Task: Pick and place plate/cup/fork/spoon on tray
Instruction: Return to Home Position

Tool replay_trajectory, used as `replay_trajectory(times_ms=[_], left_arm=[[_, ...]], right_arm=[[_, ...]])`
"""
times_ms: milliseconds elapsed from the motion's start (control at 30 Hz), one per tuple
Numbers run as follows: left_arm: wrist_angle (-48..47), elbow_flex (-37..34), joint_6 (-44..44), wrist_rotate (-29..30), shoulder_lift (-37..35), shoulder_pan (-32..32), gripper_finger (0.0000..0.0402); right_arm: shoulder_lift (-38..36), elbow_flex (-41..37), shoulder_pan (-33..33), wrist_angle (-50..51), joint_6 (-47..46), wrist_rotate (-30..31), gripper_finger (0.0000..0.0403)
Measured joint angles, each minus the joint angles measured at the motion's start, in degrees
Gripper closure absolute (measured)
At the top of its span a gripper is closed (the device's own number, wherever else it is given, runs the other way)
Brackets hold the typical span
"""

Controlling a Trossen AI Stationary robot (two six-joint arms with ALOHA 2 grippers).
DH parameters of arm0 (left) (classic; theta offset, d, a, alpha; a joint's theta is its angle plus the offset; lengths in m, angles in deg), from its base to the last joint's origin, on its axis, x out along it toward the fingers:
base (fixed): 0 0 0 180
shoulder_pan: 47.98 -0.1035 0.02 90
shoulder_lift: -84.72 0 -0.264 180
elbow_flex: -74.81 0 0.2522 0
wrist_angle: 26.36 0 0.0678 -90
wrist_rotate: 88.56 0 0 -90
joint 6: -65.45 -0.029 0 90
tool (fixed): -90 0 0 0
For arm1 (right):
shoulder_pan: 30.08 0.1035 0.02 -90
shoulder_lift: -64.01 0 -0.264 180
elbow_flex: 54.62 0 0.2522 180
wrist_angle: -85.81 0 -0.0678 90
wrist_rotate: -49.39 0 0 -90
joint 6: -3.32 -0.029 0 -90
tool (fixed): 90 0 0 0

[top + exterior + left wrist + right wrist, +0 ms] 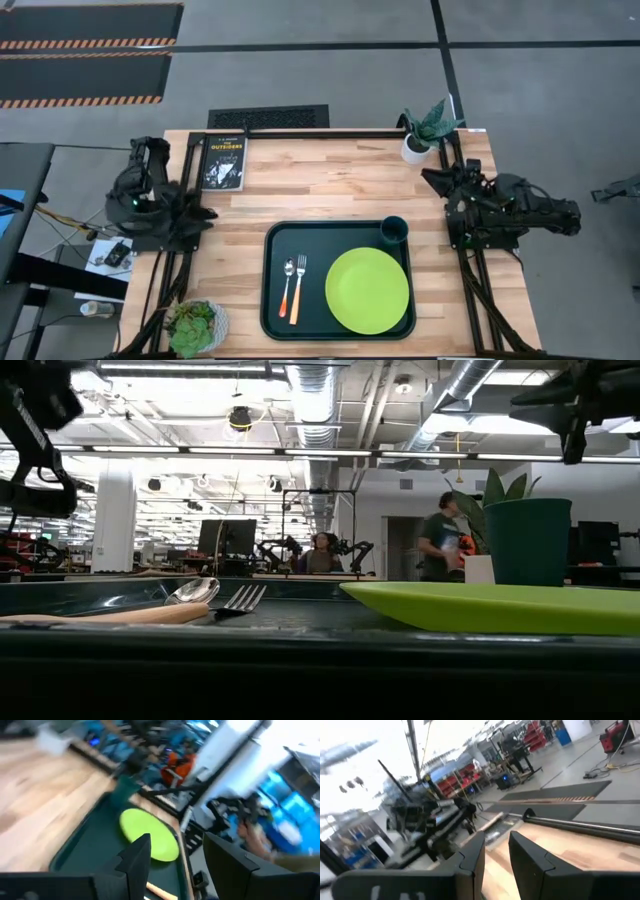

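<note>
Light wooden counter in an open workshop, its tableware all on one tray.
At the near edge sits a large dark green rectangular tray. On it, the red-orange-handled spoon and yellow-orange-handled fork lie side by side at the left. The flat lime-green plate fills the right, and the small teal cup stands in the far right corner. Farther back, the left pincer hangs over the counter's left edge, fingers apart. The right pincer is at the right edge, a narrow gap between its fingers.
</note>
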State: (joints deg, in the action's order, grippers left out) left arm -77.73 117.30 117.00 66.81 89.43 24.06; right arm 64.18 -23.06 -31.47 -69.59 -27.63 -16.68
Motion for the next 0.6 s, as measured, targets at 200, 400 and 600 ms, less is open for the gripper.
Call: replay_trajectory(times_ms=[200,400,600], left_arm=[[29.66,-0.41,-43.36,-28.11,0.00,0.01,0.0233],[39.50,-5.88,-66.45,-52.50,0.03,-0.34,0.0233],[59.15,-19.58,-62.27,-44.97,-1.92,-3.77,0.0233]], right_arm=[[0.00,0.00,0.00,-0.83,-1.41,0.05,0.0289],[-0.02,0.00,-0.23,2.06,-0.35,-3.41,0.0289],[-0.02,2.18,-3.78,9.61,0.73,-3.96,0.0289]])
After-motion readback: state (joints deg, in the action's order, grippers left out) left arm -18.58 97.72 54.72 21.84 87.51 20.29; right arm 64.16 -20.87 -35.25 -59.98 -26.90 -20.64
